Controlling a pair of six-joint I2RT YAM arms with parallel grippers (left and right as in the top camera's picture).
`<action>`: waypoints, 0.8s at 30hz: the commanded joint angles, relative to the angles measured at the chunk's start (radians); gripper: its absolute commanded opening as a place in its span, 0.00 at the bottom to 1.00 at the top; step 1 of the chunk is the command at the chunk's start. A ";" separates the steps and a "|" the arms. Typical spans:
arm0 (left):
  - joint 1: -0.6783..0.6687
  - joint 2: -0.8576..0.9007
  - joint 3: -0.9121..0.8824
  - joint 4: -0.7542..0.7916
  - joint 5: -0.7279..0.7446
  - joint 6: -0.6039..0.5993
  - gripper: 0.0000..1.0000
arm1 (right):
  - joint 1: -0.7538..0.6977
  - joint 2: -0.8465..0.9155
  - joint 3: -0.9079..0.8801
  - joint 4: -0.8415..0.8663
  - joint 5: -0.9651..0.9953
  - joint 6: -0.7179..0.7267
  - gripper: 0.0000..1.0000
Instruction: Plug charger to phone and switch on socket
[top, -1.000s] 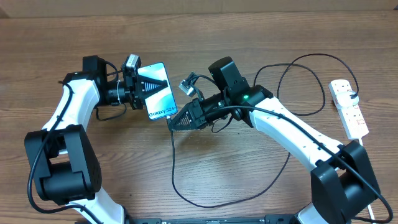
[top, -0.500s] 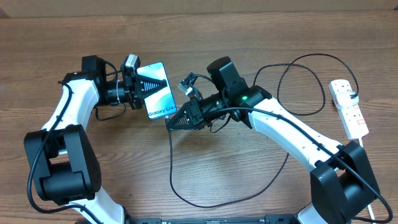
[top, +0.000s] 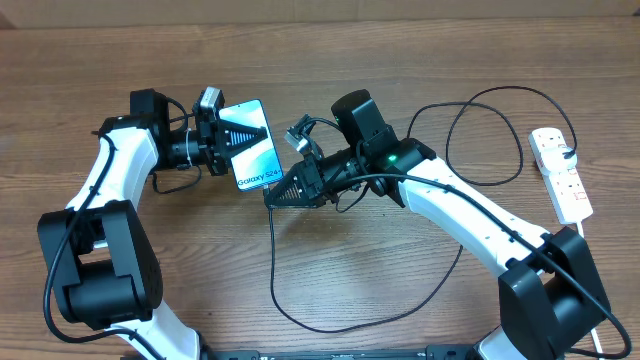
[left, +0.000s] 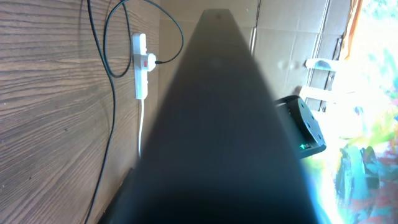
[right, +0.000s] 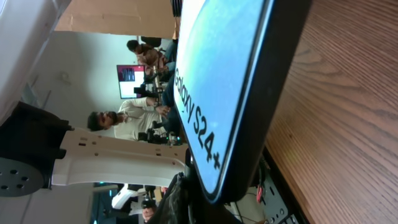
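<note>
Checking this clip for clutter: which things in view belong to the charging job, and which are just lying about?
Job:
phone, held in left gripper
charger, one end at right gripper
socket

Not the job:
arm wiring by the left wrist
cardboard in the background
people behind, in the right wrist view

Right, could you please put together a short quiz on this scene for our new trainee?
1. True or false: the phone lies untouched on the table.
2. The power strip lies nearest which arm's base? A) left B) right C) neither
3. Fill in: the right gripper pinches the end of the ___ cable.
Key: 1 false, the left gripper grips it; 2 B; 3 charger.
</note>
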 joint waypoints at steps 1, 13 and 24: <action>-0.008 -0.020 0.008 -0.006 0.042 0.004 0.05 | 0.003 -0.003 0.009 0.037 0.062 0.009 0.04; -0.008 -0.020 0.008 -0.006 0.043 0.005 0.04 | 0.040 -0.003 0.009 0.056 0.119 0.033 0.04; -0.008 -0.020 0.008 0.009 0.043 0.005 0.04 | -0.015 -0.003 0.008 0.055 0.016 -0.006 0.04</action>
